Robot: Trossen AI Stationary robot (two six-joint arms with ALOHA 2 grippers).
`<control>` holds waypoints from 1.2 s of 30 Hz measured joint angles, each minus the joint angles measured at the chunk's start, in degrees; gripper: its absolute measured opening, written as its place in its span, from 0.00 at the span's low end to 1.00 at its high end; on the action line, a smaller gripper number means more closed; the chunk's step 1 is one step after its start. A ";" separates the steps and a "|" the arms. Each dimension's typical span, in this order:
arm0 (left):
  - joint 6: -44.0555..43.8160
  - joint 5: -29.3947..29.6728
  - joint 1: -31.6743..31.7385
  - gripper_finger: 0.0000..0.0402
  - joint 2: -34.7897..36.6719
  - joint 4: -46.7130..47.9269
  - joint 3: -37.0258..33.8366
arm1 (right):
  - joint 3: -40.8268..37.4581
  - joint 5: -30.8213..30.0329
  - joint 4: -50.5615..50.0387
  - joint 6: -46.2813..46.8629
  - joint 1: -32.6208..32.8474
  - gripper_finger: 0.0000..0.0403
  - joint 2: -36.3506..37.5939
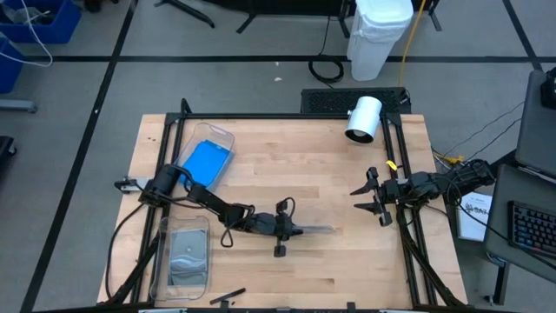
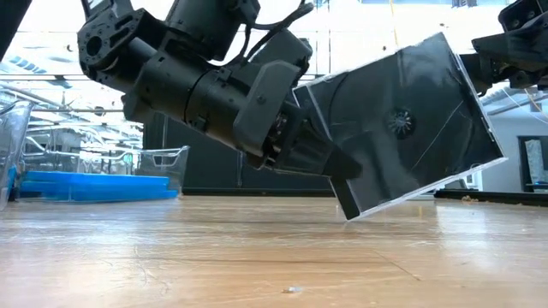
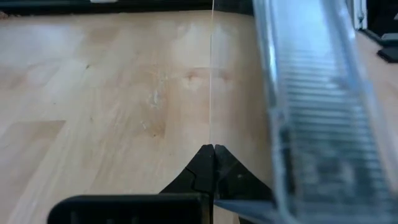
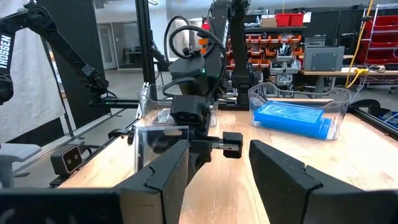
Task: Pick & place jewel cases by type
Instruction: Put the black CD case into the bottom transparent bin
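My left gripper (image 1: 291, 229) is near the table's middle, shut on a clear jewel case (image 1: 320, 229) that stands on edge. The low view shows this case (image 2: 402, 120) tilted, with a disc hub in its middle. Blue jewel cases (image 1: 207, 163) lie stacked in the clear bin at the far left, also visible in the low view (image 2: 94, 184). Grey/clear cases (image 1: 187, 252) lie flat in the clear bin at the near left. My right gripper (image 1: 372, 196) is open and waits near the table's right edge; its fingers point toward the left arm (image 4: 217, 177). My left gripper pinches the clear case between its two fingers at the case's left edge (image 2: 338, 171), coming from the table's left and slanting down. In the wrist view the fingertips (image 3: 205, 158) close on a thin clear panel seen edge-on. The case stands tilted with one corner (image 2: 347, 214) low over the table; whether that corner touches the wood, I cannot tell.
A white cylinder (image 1: 363, 119) stands at the far right of the table. Black frame rails (image 1: 401, 174) run along the right and far edges. The two clear bins (image 1: 228, 135) (image 1: 161, 261) take up the left side. Bare wood (image 1: 330, 165) lies between the arms.
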State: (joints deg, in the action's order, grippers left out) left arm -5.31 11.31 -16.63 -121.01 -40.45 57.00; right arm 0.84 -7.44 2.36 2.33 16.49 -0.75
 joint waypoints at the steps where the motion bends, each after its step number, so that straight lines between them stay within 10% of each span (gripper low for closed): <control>1: -0.81 -0.78 0.31 0.08 0.00 0.26 0.34 | 0.00 0.02 -0.01 0.00 0.00 0.41 0.00; 19: -3.62 -4.90 7.22 0.08 -0.13 23.73 16.91 | 0.00 0.02 0.01 0.00 0.00 0.41 0.00; 36: 1.64 -47.55 7.87 0.08 0.11 -7.34 18.59 | -0.04 0.02 0.01 0.00 -0.02 0.41 -0.01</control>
State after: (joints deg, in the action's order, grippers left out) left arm -3.67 -36.24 -8.76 -120.90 -47.79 75.59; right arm 0.80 -7.42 2.37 2.33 16.48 -0.76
